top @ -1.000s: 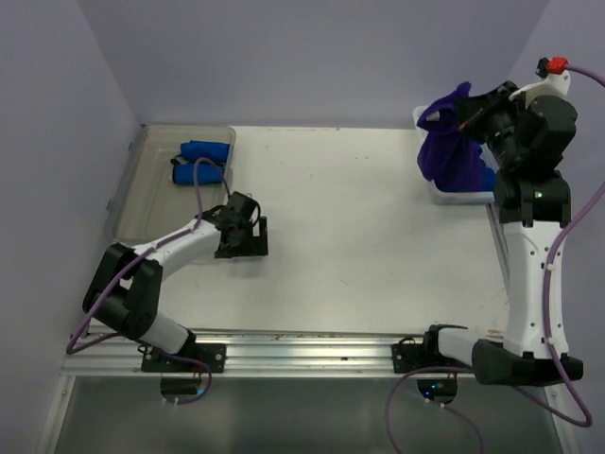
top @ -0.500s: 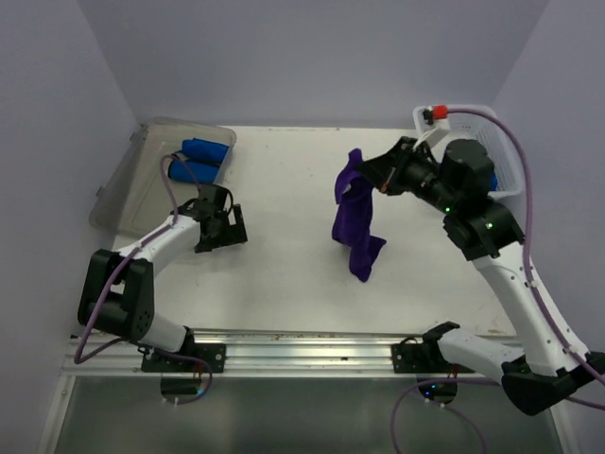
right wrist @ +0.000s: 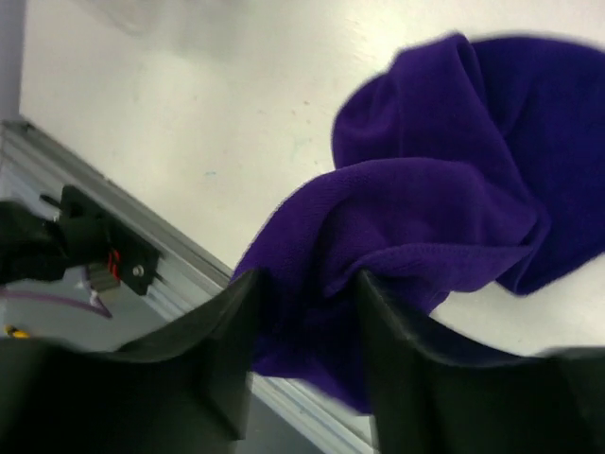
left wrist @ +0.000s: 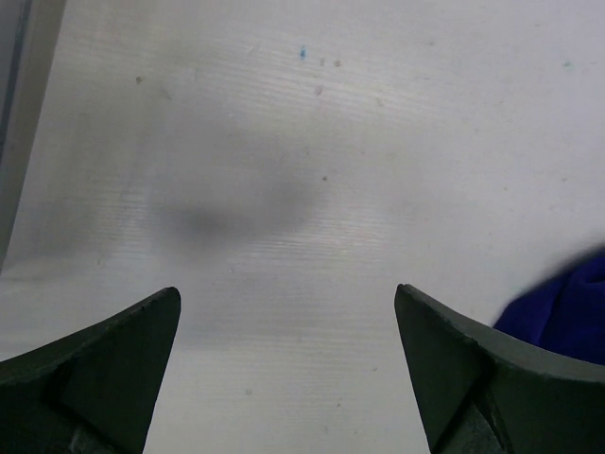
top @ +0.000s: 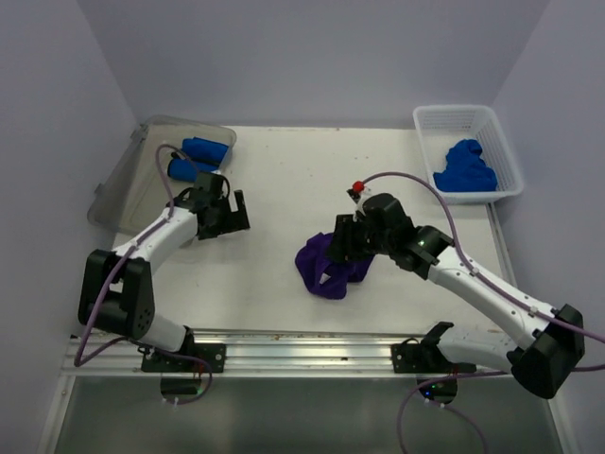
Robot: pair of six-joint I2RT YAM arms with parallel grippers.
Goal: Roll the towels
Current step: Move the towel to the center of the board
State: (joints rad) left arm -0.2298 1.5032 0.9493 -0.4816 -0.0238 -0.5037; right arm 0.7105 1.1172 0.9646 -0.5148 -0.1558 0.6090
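The dark purple towel (top: 326, 270) lies crumpled in soft folds (not rolled) at the near middle of the table (top: 293, 170). The right gripper (right wrist: 302, 284) has its jaws partly apart with a fold between them; I cannot tell if it grips. The left gripper (left wrist: 288, 303) is wide apart.

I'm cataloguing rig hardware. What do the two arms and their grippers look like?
The left arm and right arm have white links, black joints and black bases on a silver rail. A lilac cable loops along each. The left gripper and right gripper are black, with two dark wedge-shaped fingers. A small red part sits at the right wrist.
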